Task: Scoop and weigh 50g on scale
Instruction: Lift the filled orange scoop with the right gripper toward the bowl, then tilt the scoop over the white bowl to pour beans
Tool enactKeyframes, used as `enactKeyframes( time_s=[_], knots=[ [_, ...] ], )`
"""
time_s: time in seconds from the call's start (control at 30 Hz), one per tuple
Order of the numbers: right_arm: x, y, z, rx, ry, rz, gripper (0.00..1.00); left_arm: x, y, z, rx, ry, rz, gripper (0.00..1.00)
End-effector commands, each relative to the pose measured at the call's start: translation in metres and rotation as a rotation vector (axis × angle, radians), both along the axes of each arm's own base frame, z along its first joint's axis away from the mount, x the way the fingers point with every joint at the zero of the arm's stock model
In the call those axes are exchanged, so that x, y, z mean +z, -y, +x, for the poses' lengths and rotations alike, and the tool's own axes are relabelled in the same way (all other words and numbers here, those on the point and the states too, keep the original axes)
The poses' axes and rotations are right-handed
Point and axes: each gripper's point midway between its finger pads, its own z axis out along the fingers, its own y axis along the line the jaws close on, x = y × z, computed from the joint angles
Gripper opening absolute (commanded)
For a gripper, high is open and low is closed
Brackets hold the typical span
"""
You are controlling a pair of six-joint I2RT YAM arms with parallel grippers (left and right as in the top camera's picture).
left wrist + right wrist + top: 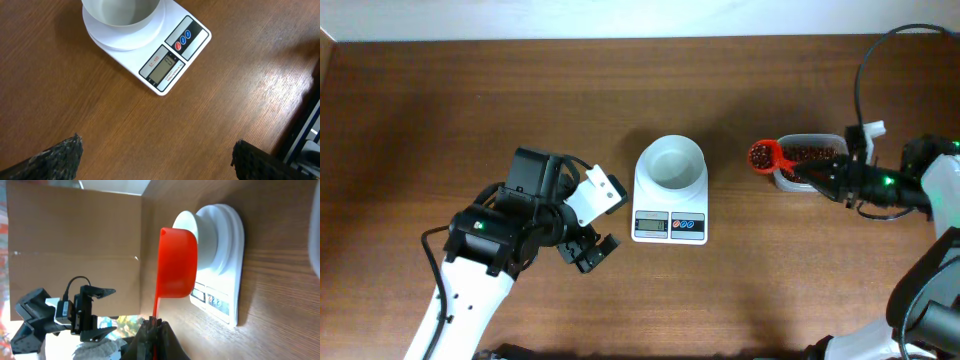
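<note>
At the left side of the wooden table (pixel 440 110), the left tool (pixel 592 250) stands with its two fingers spread wide apart and nothing between them; in its wrist view only bare wood lies between the dark fingertips (pixel 60 157). Ahead of this tool, near it but not touching, sits the scale (pixel 670 205), a small white kitchen scale flat on the table. Its round white bowl (pixel 671 163) is on the end farther from the left tool, and no contents show inside it. The grey display (pixel 650 226) and the red and blue buttons (pixel 688 225) are on the nearer end. Past the scale, between it and the right tool, hangs the red scoop (pixel 763 156), its cup filled with dark red beans (pixel 761 155) and clear of the bowl's rim. The right tool (pixel 810 176) has its fingers pressed together, clamped on the scoop's handle, with the cup reaching out ahead of the fingertips toward the scale. Just beside this tool, partly under it, stands a clear plastic tub (pixel 812 150) of the same beans.
</note>
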Motion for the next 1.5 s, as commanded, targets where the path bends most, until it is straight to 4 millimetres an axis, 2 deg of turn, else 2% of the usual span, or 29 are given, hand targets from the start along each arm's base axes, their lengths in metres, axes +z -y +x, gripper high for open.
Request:
enactKeyframes(
  time_s=[0.0,0.23,0.37,0.5,0.67,0.73,0.87,0.97,1.1,1.23,1.47],
  knots=[
    [0.003,-0.017,0.002,0.046,0.035,0.024,0.04,0.009,0.001,0.003,-0.014,0.027,-0.012,0.99],
    [0.001,-0.055,0.003,0.163,0.084,0.008,0.04,0.009,0.001,0.003,-0.014,0.027,-0.012,0.99],
    [-0.001,-0.072,0.017,0.181,0.082,0.005,0.04,0.009,0.001,0.003,-0.014,0.027,-0.012,0.99],
    [0.000,-0.092,0.027,0.242,0.197,-0.024,0.04,0.009,0.001,0.003,-0.014,0.027,-0.012,0.99],
    [0.000,-0.117,0.025,0.315,0.255,-0.042,0.04,0.009,0.001,0.003,-0.014,0.027,-0.012,0.99],
    [-0.007,-0.124,0.025,0.337,0.267,-0.084,0.04,0.009,0.001,0.003,-0.014,0.027,-0.012,0.99],
    [-0.018,-0.128,0.029,0.353,0.288,-0.168,0.04,0.009,0.001,0.003,-0.014,0.027,-0.012,0.99],
    [-0.019,-0.127,0.036,0.347,0.330,-0.194,0.04,0.009,0.001,0.003,-0.014,0.027,-0.012,0.99],
    [-0.031,-0.119,0.048,0.332,0.375,-0.311,0.04,0.009,0.001,0.003,-0.014,0.027,-0.012,0.99],
    [-0.031,-0.119,0.048,0.365,0.458,-0.333,0.04,0.009,0.001,0.003,-0.014,0.027,-0.012,0.99],
    [-0.031,-0.119,0.049,0.375,0.495,-0.343,0.04,0.009,0.001,0.003,-0.014,0.027,-0.012,0.99]
  ],
)
